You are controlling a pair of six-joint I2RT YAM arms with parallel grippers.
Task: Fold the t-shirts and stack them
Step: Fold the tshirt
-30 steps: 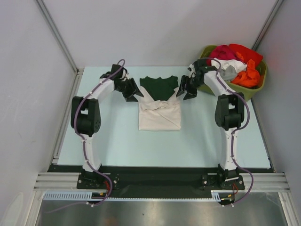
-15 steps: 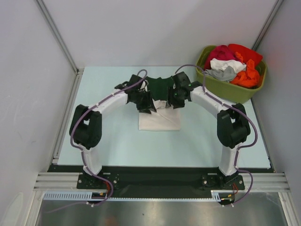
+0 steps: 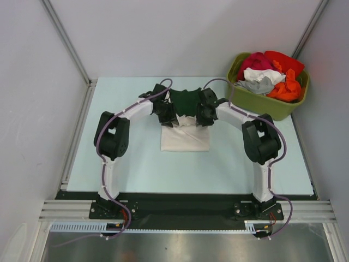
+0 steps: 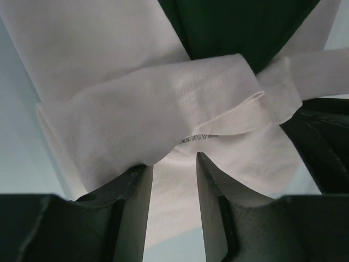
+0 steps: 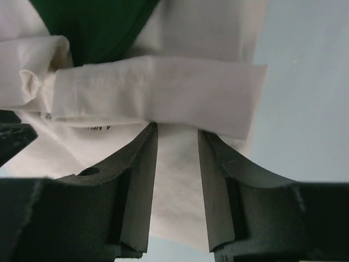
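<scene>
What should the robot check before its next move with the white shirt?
1. Left jaws apart: ok. A gap shows between them, with the tips at one folded sleeve.
2. Right jaws apart: ok. The tips are at the other folded sleeve.
3. Both sleeves folded inward over the white t-shirt: ok. They meet near the middle.
4. Cloth pinched between either jaws: cannot tell. White fabric shows through both gaps.
5. Green t-shirt away from the tips: ok. It lies under the white one and shows past its far edge.
6. Olive tub clear of the arms: ok. It sits apart, at the far right.
</scene>
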